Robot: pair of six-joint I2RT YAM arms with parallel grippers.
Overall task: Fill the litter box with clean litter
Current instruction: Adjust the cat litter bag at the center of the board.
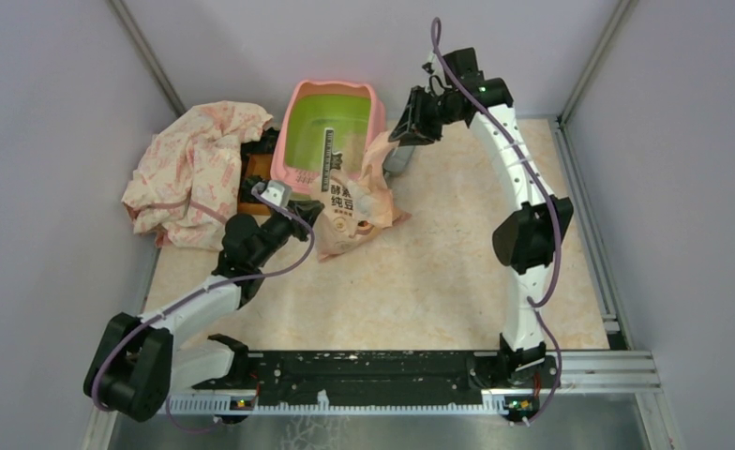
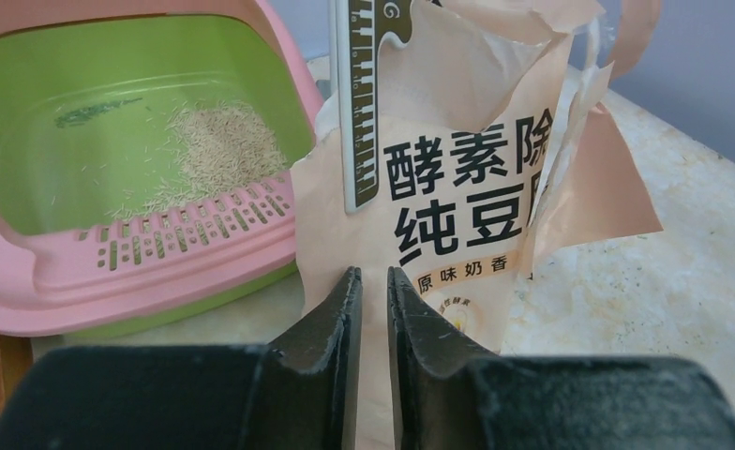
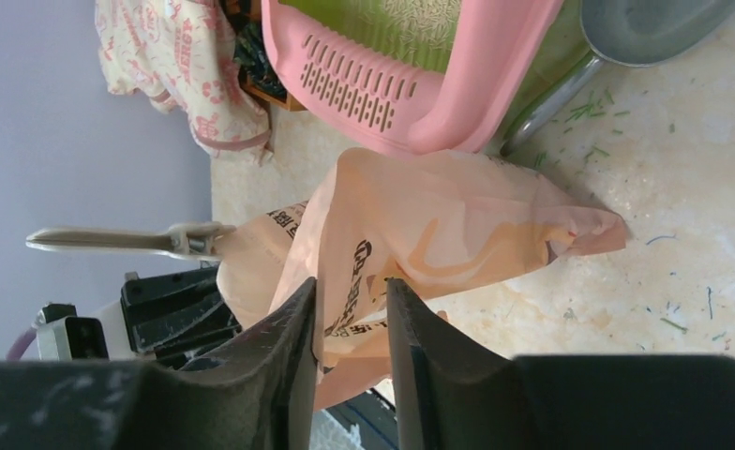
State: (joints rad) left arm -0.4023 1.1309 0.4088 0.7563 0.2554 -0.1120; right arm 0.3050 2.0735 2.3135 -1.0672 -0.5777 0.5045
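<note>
Table (image 1: 439, 281): pale marbled top, seen from above, with loose specks scattered near the far side.
Cloth (image 1: 195, 169): crumpled, cream with a red print, heaped at 10 o'clock on the table.
Litter box (image 1: 293, 117): at 12 o'clock, pink rim, lime-green inside, just beside the cloth.
Litter bag (image 1: 354, 202): peach, Chinese lettering, leaning on the box's 5 o'clock corner, top crumpled.
Metal scoop (image 3: 645, 28): silver, on the table, its handle running under the box's edge.
Left claw (image 2: 371, 274): jaws shut to a narrow gap, at the bag's 8 o'clock, facing its printed side.
Right claw (image 3: 351, 283): released, jaws slightly apart, at the bag's 1 o'clock corner.
Clean litter (image 2: 223, 145): small tan patch on the green floor, most of it bare.
</note>
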